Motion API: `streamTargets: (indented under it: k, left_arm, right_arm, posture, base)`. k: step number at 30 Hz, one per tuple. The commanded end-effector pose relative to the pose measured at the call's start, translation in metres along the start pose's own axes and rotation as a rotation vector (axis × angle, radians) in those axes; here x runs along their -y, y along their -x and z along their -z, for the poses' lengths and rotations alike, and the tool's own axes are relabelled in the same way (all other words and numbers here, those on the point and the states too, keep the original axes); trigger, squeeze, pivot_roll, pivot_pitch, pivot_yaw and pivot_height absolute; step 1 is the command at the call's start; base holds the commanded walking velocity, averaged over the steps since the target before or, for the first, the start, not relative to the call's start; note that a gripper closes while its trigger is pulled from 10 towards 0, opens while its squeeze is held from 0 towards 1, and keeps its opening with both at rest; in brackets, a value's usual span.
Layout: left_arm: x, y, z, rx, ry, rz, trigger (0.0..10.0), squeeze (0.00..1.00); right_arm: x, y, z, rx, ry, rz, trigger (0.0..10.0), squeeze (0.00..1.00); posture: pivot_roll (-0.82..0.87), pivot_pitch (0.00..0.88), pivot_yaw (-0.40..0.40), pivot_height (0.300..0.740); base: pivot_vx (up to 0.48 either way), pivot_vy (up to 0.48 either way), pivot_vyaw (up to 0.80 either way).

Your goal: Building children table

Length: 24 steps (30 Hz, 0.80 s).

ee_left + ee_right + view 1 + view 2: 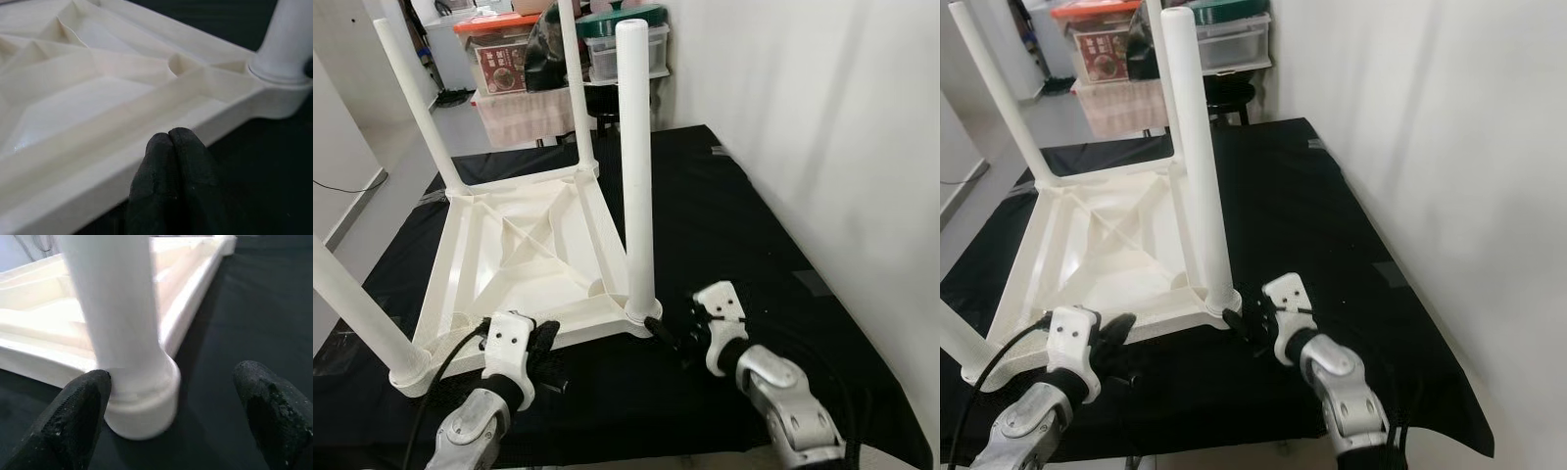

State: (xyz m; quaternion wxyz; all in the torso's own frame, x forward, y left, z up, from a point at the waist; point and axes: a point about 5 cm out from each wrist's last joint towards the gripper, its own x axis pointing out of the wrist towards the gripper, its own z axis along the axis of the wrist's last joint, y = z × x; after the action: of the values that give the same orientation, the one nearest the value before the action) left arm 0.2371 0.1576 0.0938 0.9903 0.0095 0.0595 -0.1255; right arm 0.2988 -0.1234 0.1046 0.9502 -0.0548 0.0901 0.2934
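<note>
Apparently all four legs seated in inverted table (524, 257); right claw (171, 418) open astride nearest leg (635, 166) socket, left claw (168, 142) closed, empty, at frame edge; flipping upright remains.

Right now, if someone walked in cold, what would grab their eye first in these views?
The white plastic children's table, lying upside down on the black cloth with its four legs pointing up. Next, the nearest leg, at whose base the right gripper sits with fingers open, one pad touching the socket. The left gripper, fingers shut, points at the table's near rim.
</note>
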Motion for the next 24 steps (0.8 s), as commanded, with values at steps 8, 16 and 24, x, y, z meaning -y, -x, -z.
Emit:
streamTargets:
  k: [8, 16, 24]
  left_arm:
    - [0.004, 0.000, 0.012, -0.046, -0.066, -0.018, 10.0, 0.00]
    - [0.007, 0.002, 0.012, -0.049, -0.055, -0.029, 10.0, 0.00]
    - [0.009, 0.001, 0.012, -0.049, -0.061, -0.022, 10.0, 0.00]
  right_arm:
    - [-0.060, -0.054, -0.035, 0.102, 0.014, -0.218, 10.0, 0.00]
    - [-0.124, -0.074, -0.058, 0.155, -0.042, -0.447, 10.0, 0.00]
    - [-0.136, -0.085, -0.056, 0.143, 0.023, -0.443, 10.0, 0.00]
  posture:
    - [0.04, 0.000, 0.027, 0.740]
    - [0.06, 0.000, 0.012, 0.740]
    - [0.07, 0.000, 0.011, 0.740]
  base:
    - [0.000, 0.000, 0.00]
    - [0.000, 0.000, 0.00]
    - [0.000, 0.000, 0.00]
